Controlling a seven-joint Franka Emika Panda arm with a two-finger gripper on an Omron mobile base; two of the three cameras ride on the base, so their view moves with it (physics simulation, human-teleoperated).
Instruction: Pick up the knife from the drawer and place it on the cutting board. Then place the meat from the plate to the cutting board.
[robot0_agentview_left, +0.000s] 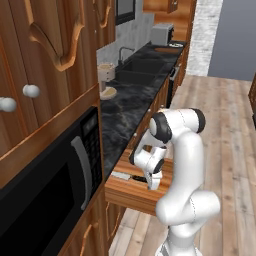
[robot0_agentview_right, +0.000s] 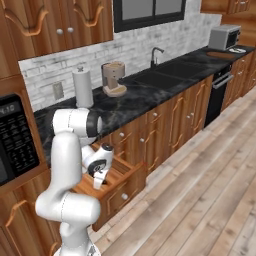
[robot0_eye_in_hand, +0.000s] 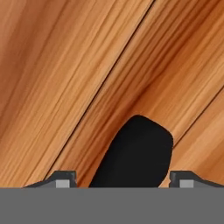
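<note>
gripper (robot0_eye_in_hand: 118, 183) is right down in the drawer (robot0_agentview_left: 131, 192), and in the hand view the black end of the knife (robot0_eye_in_hand: 136, 153) sits squarely between the two fingertips (robot0_eye_in_hand: 61, 179), a gap showing on either side. so the jaws stand apart, straddling the handle, not yet pinching it by the look of things. the handle's long axis runs up and away from the hand, across the line between the tips, which is just what a close needs. in the left base view the silver blade pokes out to the left of the hand, lying flat on the drawer floor. room is tight: drawer walls near and far, counter edge overhanging above, so my call is a straight lift up and out toward the floor side. further off along the black counter (robot0_agentview_right: 150, 95), past the sink (robot0_agentview_right: 162, 75), the cutting board (robot0_agentview_right: 220, 54) waits at the far end, well apart from here.
</note>
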